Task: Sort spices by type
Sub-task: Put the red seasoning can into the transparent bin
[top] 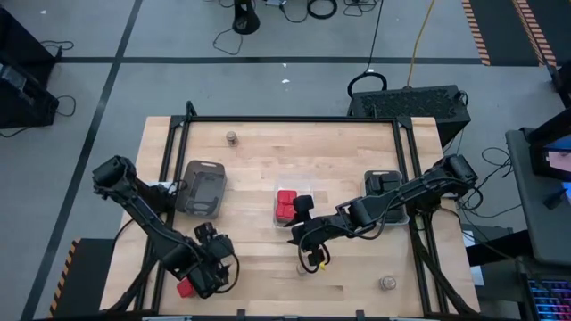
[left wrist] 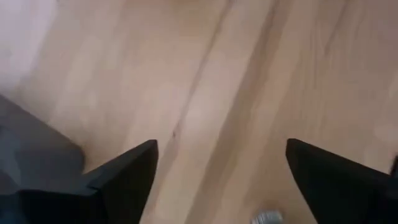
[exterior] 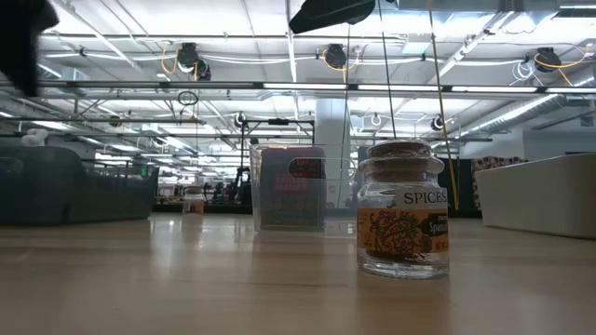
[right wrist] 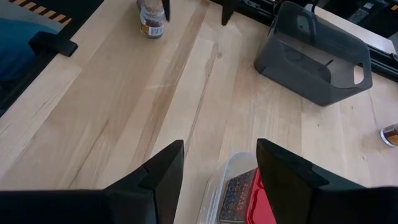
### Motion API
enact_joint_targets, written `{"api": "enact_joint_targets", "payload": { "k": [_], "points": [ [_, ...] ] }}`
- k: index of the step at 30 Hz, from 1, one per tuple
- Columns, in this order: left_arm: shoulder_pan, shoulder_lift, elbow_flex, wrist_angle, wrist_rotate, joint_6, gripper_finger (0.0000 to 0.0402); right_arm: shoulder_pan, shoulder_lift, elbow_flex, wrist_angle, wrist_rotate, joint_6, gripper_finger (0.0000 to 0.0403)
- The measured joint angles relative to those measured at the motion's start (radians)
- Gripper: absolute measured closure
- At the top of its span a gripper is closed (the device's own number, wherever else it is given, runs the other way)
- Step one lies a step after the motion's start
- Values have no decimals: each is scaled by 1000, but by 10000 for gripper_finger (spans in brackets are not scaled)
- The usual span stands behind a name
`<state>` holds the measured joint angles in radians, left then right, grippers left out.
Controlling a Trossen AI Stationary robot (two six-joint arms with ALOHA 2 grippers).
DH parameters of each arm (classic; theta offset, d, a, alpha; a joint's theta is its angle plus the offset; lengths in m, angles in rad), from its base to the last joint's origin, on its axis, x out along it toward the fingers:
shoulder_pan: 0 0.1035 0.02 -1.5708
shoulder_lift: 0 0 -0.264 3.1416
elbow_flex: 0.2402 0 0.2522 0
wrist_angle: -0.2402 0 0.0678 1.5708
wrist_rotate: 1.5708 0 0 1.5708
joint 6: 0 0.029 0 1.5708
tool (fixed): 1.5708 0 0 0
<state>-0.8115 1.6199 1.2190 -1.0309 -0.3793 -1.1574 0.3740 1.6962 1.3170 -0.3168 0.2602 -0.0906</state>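
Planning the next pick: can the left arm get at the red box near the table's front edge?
Probably yes. The left gripper stands open right beside the red box, over bare wood with nothing between them; the grey tray lies well behind.

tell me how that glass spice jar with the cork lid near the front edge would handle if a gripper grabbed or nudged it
The spice jar looks like smooth clear glass, so the fingers may slip and a drop could break it. It stands upright and taller than wide, so a high nudge would probably tip it. Being round, it would likely roll once on its side.
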Motion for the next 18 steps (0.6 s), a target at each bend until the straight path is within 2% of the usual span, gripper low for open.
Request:
{"api": "enact_joint_targets", "payload": {
  "k": [4,11,13,18],
  "points": [
    [24,0,0,0,192,15,20,0,0,0,-1,0,0,218],
    [29,0,0,22,424,-75,17,0,0,0,-2,0,1,218],
    [11,0,0,22,466,-113,17,0,0,0,-2,0,4,218],
    [-73,0,0,32,477,-198,17,0,0,0,-4,0,3,218]
  ]
}}
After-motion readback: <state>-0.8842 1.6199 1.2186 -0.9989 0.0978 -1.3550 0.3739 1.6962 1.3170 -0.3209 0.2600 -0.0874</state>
